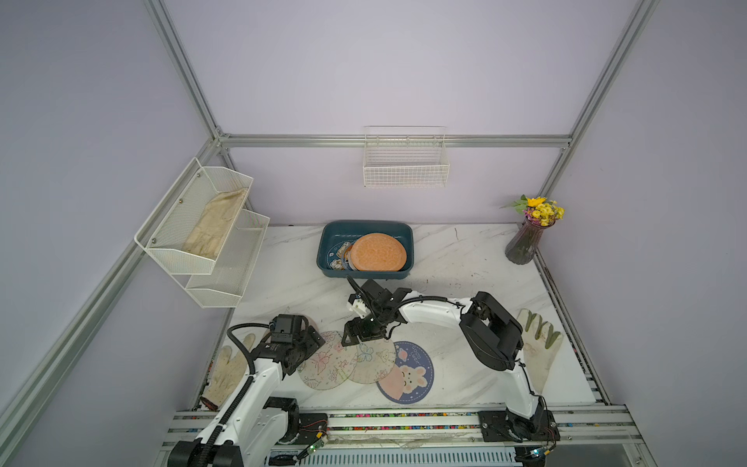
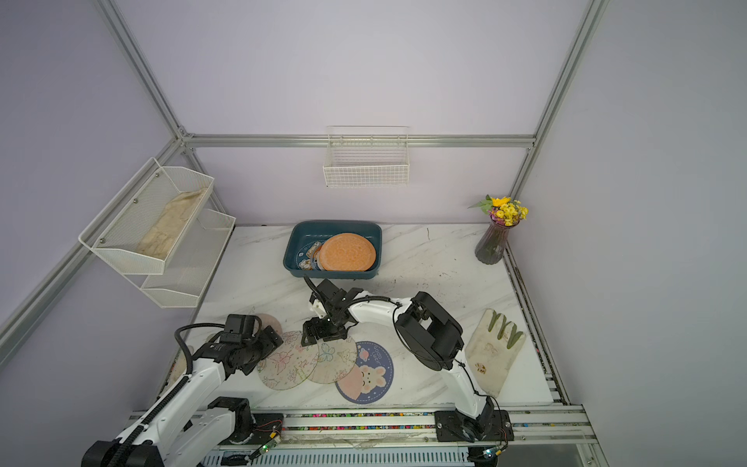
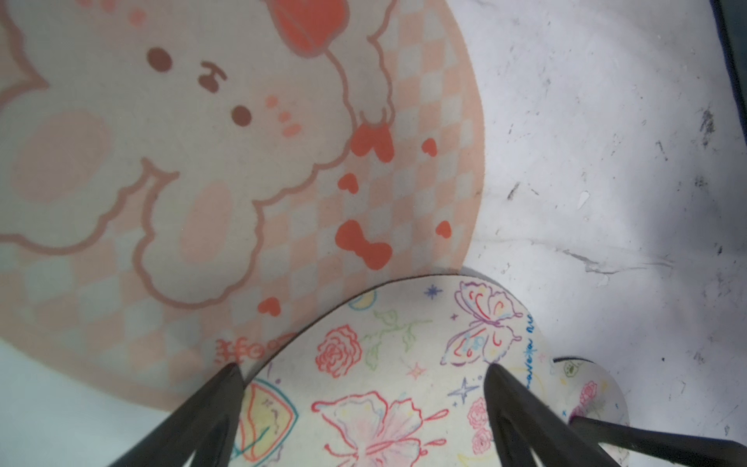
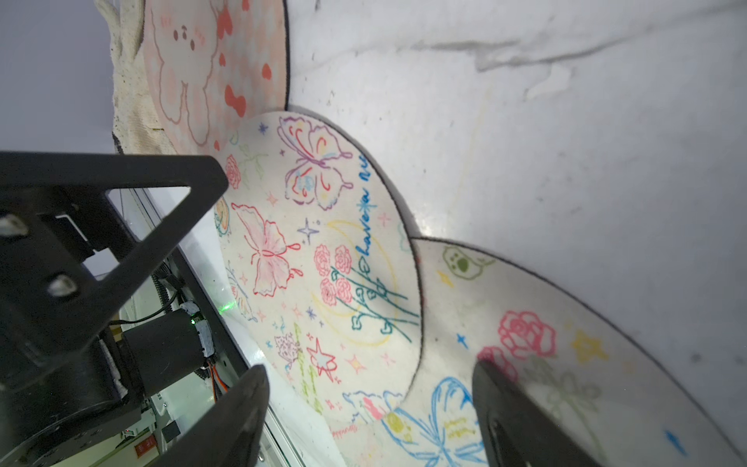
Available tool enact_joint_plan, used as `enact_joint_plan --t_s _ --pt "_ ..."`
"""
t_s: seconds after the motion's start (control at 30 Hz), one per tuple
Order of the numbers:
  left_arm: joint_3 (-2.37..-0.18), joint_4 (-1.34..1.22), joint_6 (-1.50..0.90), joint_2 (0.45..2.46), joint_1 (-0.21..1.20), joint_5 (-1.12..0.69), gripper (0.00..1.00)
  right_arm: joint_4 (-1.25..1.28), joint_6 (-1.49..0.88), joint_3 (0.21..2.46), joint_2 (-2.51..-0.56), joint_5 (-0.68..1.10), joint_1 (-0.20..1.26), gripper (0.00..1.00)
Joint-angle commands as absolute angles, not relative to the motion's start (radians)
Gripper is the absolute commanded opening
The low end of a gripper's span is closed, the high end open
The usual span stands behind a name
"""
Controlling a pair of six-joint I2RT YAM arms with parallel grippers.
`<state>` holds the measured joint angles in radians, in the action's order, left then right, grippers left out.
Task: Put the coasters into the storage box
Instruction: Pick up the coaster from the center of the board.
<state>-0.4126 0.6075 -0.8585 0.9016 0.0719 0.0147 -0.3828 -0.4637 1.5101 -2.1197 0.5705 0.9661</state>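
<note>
The teal storage box stands at the back of the table, with a plain orange coaster lying on printed ones in it. Near the front edge three coasters overlap: a cream butterfly one, a second cream one and a navy bunny one. A pink bunny coaster lies partly under my left arm. My left gripper is open over the butterfly coaster's edge. My right gripper is open above the overlap of the two cream coasters.
Cream gloves lie at the front left and at the right. A vase of flowers stands in the back right corner. A white mesh shelf holding a glove and a wire basket hang on the walls.
</note>
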Motion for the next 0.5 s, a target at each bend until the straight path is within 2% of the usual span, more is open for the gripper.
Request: enact_joint_plan --t_s 0.0,0.2,0.47 --pt "-0.442 0.594 -0.786 0.905 0.067 0.061 0.90 -0.390 -0.477 1.526 -2.158 0.550 0.980 0.80" --pt "-0.455 0.598 -0.760 0.962 0.067 0.031 0.78 -0.409 -0.480 1.540 -2.164 0.561 0.983 0.78" --pt "-0.448 0.558 -0.741 1.026 0.067 -0.012 0.74 -0.413 -0.485 1.537 -2.178 0.574 0.986 0.77"
